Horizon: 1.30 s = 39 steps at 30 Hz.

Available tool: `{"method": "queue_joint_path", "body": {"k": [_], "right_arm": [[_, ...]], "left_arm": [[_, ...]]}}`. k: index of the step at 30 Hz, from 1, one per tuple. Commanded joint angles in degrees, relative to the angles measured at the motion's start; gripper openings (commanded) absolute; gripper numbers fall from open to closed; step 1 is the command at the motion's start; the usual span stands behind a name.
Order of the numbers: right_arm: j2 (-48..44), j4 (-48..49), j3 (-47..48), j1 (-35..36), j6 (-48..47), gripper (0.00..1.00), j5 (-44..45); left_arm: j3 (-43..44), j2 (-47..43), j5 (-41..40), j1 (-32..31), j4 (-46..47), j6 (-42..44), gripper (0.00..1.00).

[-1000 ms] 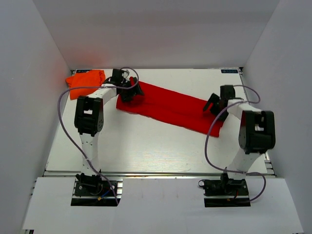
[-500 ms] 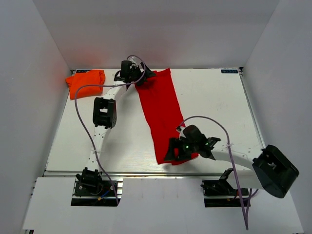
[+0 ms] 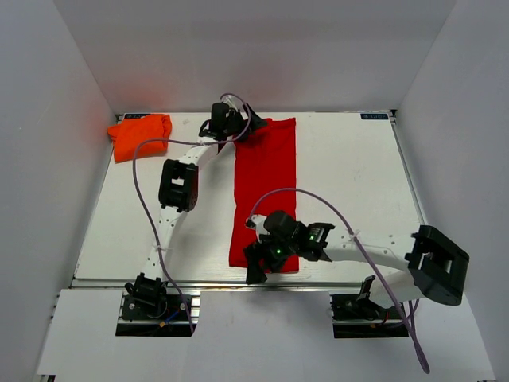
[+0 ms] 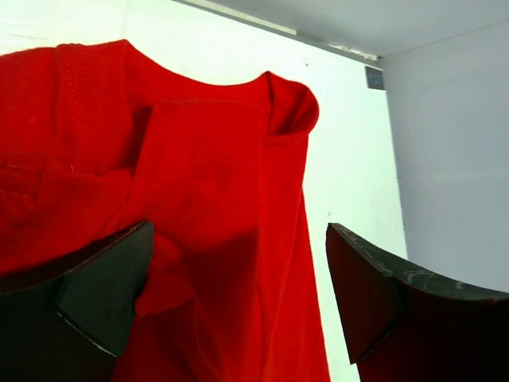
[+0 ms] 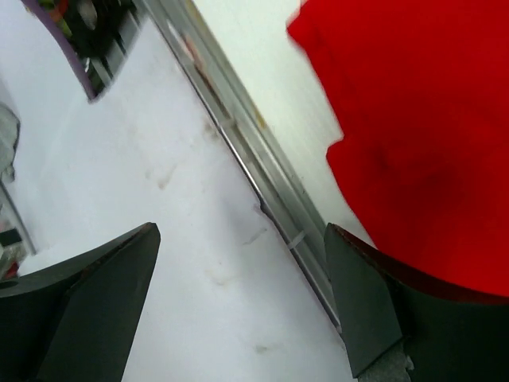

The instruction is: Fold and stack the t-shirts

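Note:
The red t-shirt point(image 3: 266, 191) lies folded into a long narrow strip running from the far edge to the near edge of the table. My left gripper point(image 3: 238, 130) is at its far end, open over the collar area; in the left wrist view the red cloth point(image 4: 215, 183) lies between and below the spread fingers point(image 4: 87, 302). My right gripper point(image 3: 257, 268) is at the strip's near left corner, open, over the table's front edge; the red hem point(image 5: 421, 119) shows beside its right finger. The orange t-shirt point(image 3: 141, 135) sits folded at the far left corner.
White table point(image 3: 350, 183) with white walls on three sides. A metal front rail point(image 5: 270, 199) runs along the near edge, with a white board below it. Purple cables loop from both arms over the table.
The red strip has swung from a diagonal to straight front-to-back. My left gripper moved right along the far edge; my right gripper moved left and nearer the front edge.

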Motion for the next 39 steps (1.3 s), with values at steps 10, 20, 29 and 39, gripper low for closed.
{"method": "queue_joint_path", "body": {"k": [10, 20, 29, 39], "right_arm": [[-3.3, -20.8, 20.7, -2.6, -6.7, 0.90, 16.7], [7.0, -29.9, 37.7, -15.0, -1.1, 0.90, 45.1], [40.0, -27.5, 70.7, -27.1, -18.2, 0.90, 35.5], [59.9, -3.9, 86.7, -28.7, -33.1, 0.90, 42.0]], "left_arm": [[-6.0, -27.4, -3.8, 1.1, -12.3, 13.8, 1.00], [-33.1, -53.6, -30.4, 2.9, -40.3, 24.2, 1.00], [-84.1, -90.9, -34.6, 1.8, -32.7, 11.5, 1.00], [-97.6, -96.0, -22.6, 1.8, -29.8, 11.0, 1.00]]}}
